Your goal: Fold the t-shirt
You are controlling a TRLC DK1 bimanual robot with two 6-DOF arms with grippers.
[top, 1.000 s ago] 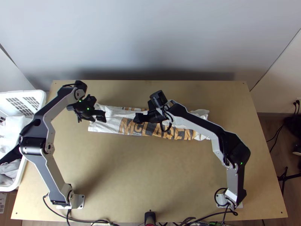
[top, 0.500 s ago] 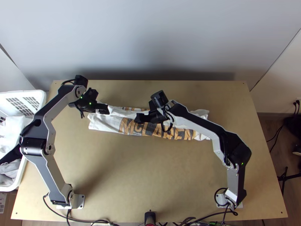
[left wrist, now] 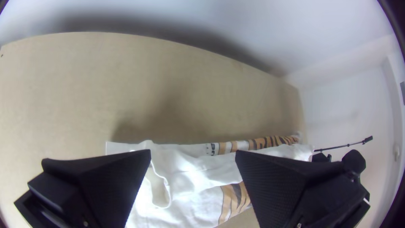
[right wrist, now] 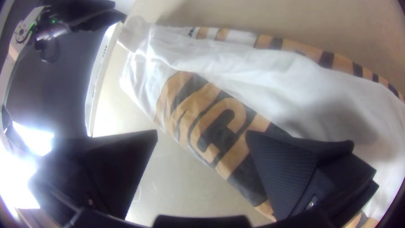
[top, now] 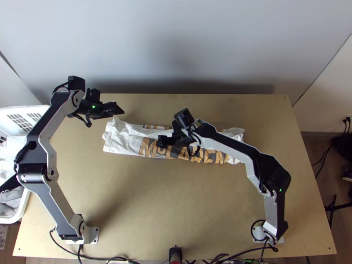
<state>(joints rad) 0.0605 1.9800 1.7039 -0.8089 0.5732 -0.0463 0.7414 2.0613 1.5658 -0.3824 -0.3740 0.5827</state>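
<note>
The white t-shirt lies across the upper middle of the table, folded into a long narrow strip with orange and black lettering on it. My left gripper is just beyond the shirt's left end. In the left wrist view that gripper stands open, with the shirt below it and nothing held. My right gripper is over the lettering near the strip's middle. The right wrist view has this gripper open above the shirt. The shirt's left end is slightly rumpled.
A white basket holding clothes stands against the table's left side. Bare wood lies between the shirt and the near edge. Cables run along that edge, and a wall rises behind the far edge.
My left gripper has come off the shirt's left end, moving up and left in the top view, and that end now lies rumpled. My right gripper has barely shifted.
</note>
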